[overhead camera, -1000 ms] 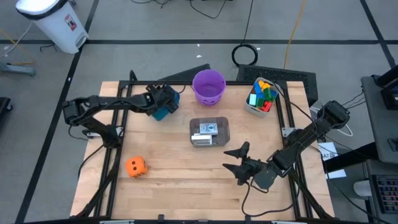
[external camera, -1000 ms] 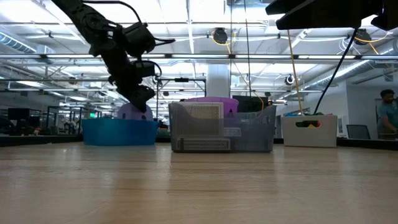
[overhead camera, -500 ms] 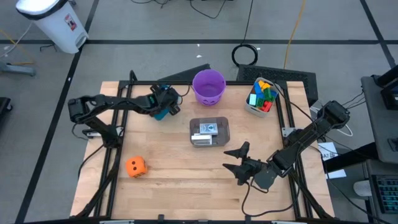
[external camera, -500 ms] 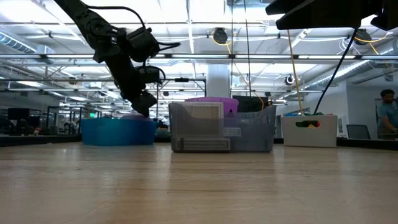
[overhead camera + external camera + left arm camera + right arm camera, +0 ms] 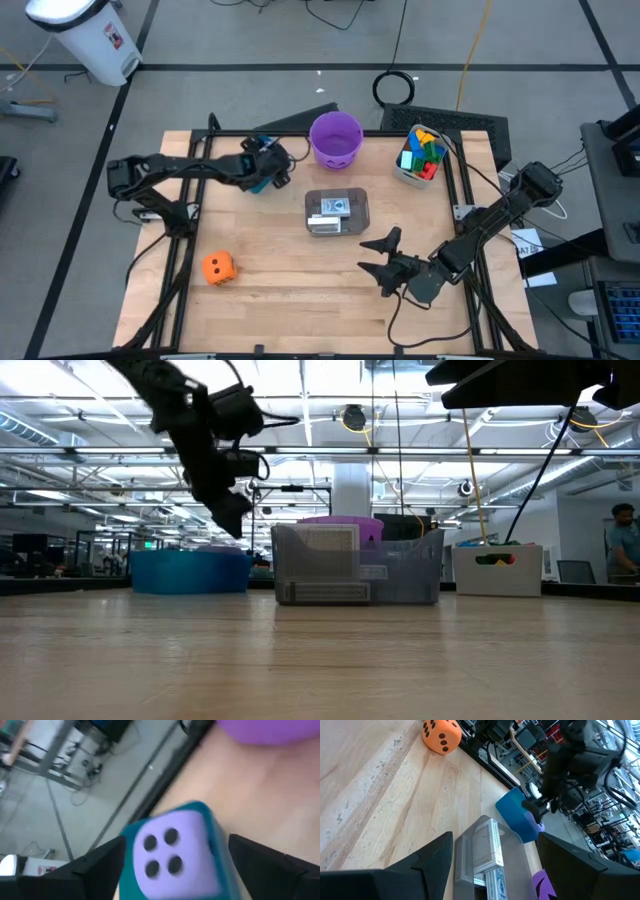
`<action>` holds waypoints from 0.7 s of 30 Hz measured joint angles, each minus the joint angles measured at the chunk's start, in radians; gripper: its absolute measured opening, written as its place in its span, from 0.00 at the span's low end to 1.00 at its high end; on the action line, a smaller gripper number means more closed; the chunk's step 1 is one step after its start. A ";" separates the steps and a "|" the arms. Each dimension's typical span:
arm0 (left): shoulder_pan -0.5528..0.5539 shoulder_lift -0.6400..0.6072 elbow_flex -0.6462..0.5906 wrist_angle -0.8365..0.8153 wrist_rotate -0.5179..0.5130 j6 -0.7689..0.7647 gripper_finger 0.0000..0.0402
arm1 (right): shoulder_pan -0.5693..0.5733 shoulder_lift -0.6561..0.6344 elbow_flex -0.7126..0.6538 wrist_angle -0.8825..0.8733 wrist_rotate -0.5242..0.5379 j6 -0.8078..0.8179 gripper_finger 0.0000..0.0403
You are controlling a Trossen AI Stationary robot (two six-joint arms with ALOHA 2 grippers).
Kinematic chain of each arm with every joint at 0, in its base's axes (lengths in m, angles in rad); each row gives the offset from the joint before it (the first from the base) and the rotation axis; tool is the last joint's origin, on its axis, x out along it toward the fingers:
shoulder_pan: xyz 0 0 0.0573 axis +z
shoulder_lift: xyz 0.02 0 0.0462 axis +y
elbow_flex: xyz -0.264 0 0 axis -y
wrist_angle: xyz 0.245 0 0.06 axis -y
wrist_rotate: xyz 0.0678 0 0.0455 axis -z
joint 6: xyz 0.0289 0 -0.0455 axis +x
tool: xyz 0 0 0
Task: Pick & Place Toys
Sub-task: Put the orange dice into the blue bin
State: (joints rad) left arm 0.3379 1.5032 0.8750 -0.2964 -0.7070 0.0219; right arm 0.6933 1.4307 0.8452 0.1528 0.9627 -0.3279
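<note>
Two dice show on the table. The purple die (image 5: 175,855) sits in the teal bin (image 5: 262,180) at the back left, its four-dot face up, right below the left gripper (image 5: 268,167), whose two fingers stand apart on either side of it without touching it. The orange die (image 5: 218,267) lies alone on the bare wood at the front left, well apart from everything else. One purple bucket (image 5: 335,139) stands at the back middle, just beside the teal bin. One clear tub (image 5: 337,212) in the middle of the table (image 5: 270,290) holds small white printed boxes; their count cannot be told. A second tub (image 5: 420,158) at the back right holds a heap of small blocks (image 5: 424,150) in red, blue, yellow and green, too jumbled to count. The right gripper (image 5: 378,257) waits above the front right of the table, its fingers spread open and holding nothing, pointing toward the clear tub. One person (image 5: 625,550) shows far off in the room at the edge of the low view.
</note>
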 joint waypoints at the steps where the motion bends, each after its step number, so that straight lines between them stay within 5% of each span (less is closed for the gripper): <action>1: -0.014 0.000 0.030 -0.074 0.015 -0.020 0.90 | 0.000 0.000 0.000 0.000 0.000 0.000 0.65; 6: -0.096 0.000 0.226 -0.493 0.175 -0.195 0.98 | 0.000 0.000 0.000 0.000 0.000 -0.003 0.65; 10: -0.164 -0.001 0.383 -0.784 0.469 -0.455 0.99 | 0.000 0.000 0.000 0.000 0.000 -0.005 0.65; 14: -0.278 -0.001 0.410 -0.896 0.736 -0.631 0.98 | 0.000 0.000 0.000 0.000 0.000 0.009 0.65; 21: -0.548 0.000 0.366 -0.994 0.808 -0.736 0.96 | 0.004 0.000 0.000 0.000 0.000 0.029 0.65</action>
State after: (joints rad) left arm -0.2106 1.5032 1.2414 -1.2899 0.1013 -0.7144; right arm 0.6971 1.4307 0.8452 0.1524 0.9627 -0.2992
